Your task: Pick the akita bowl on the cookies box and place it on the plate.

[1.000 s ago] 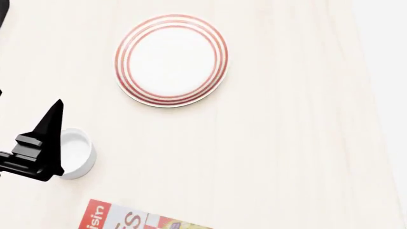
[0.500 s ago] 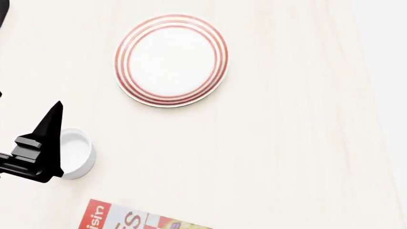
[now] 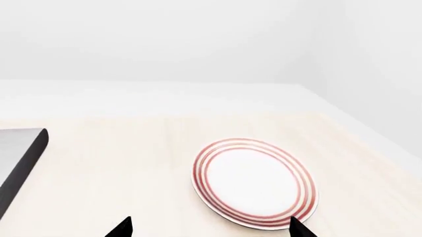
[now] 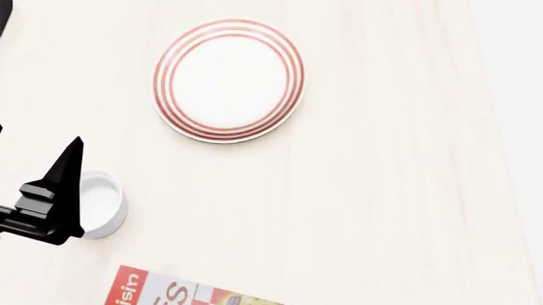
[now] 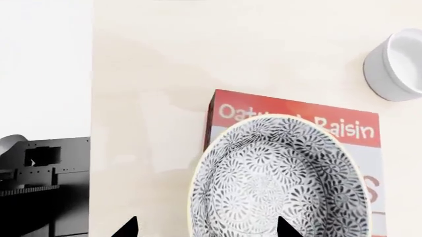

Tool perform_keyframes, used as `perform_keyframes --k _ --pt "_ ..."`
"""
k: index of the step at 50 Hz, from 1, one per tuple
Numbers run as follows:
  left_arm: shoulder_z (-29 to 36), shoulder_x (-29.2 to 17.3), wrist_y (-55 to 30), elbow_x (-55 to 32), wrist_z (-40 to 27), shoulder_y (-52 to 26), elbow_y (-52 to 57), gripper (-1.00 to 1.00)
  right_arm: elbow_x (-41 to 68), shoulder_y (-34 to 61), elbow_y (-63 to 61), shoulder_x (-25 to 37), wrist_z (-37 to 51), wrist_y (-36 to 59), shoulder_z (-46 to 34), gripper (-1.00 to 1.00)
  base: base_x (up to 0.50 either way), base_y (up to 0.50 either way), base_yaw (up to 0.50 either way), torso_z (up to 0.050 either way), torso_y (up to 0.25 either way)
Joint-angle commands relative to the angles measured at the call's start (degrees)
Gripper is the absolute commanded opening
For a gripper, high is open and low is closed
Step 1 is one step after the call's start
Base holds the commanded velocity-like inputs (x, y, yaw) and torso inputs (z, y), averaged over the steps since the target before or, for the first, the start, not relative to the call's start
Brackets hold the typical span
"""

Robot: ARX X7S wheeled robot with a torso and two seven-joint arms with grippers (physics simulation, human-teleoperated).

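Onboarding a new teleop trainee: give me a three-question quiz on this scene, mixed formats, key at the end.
1. True or false: the round white plate with red rings has a bowl on it.
2. Multiple choice: the patterned black-and-white bowl sits on A) the plate, B) the red-and-white cookies box, C) bare table.
3. Fill in: in the head view, the left gripper is beside the small plain white ____.

Key: 1 false; 2 B; 3 cup.
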Motion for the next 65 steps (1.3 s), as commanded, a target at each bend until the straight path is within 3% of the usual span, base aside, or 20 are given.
perform_keyframes --k 1,23,24,49,65 --pt "-0.1 -0.2 0.3 -0.2 0.1 0.3 -0.2 1.00 -1.6 -0.1 0.3 -1.2 -1.4 0.8 -0.8 1.00 0.00 0.00 0.00 0.000 0.000" --pt "-0.2 -0.4 0.4 -0.6 -0.1 0.5 -0.3 1.00 -6.8 -2.4 1.0 -0.1 -5.8 3.0 -0.8 1.00 0.00 0.00 0.00 0.000 0.000" --pt "-0.2 -0.4 0.4 -0.5 -0.1 0.4 -0.4 1.00 -7.2 -2.3 0.8 -0.2 -6.0 3.3 -0.8 -1.00 0.00 0.00 0.00 0.000 0.000" --pt "-0.1 -0.8 0.6 -0.9 -0.2 0.5 -0.2 1.00 -7.7 1.5 -0.1 0.6 -2.0 2.8 -4.6 -1.00 0.00 0.00 0.00 0.000 0.000" --pt "-0.3 -1.1 0.5 -1.4 -0.4 0.8 0.2 1.00 -5.7 14.7 -1.0 2.8 8.1 4.2 -8.5 -1.00 0.00 0.00 0.00 0.000 0.000"
